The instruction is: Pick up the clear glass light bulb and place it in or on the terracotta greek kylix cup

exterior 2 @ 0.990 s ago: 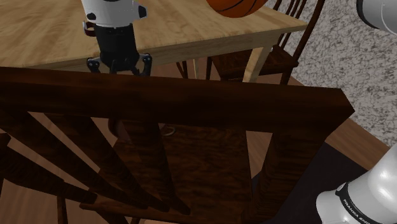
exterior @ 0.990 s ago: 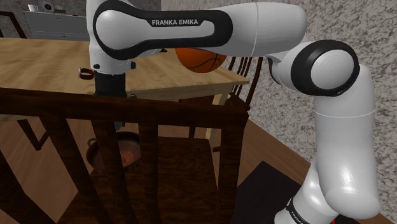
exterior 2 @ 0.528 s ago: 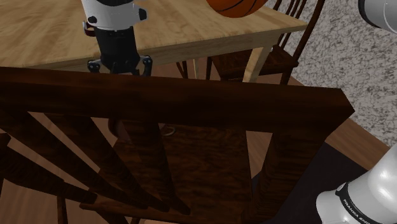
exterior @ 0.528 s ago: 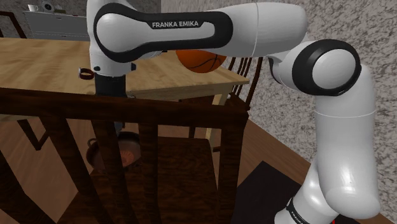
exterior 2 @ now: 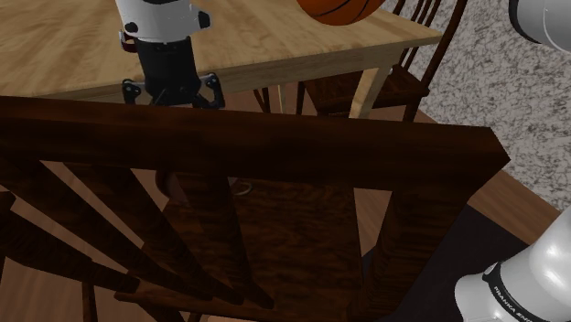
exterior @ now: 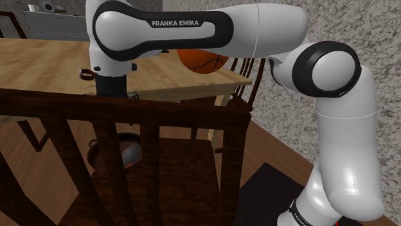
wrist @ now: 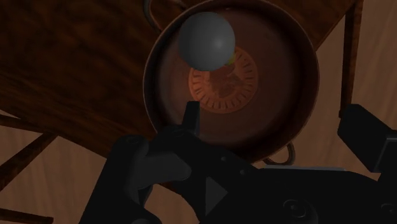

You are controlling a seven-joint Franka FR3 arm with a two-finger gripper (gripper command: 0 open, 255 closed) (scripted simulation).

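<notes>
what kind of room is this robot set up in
Probably a dining area in a house: a light wooden dining table, dark spindle-back chairs beside it, and a wooden floor.

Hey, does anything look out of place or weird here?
Nothing spilled or broken. Oddly, the reddish-brown cup sits on a dark chair seat, not the table, where a basketball sits. The grey bulb lies inside the cup, near its rim.
</notes>
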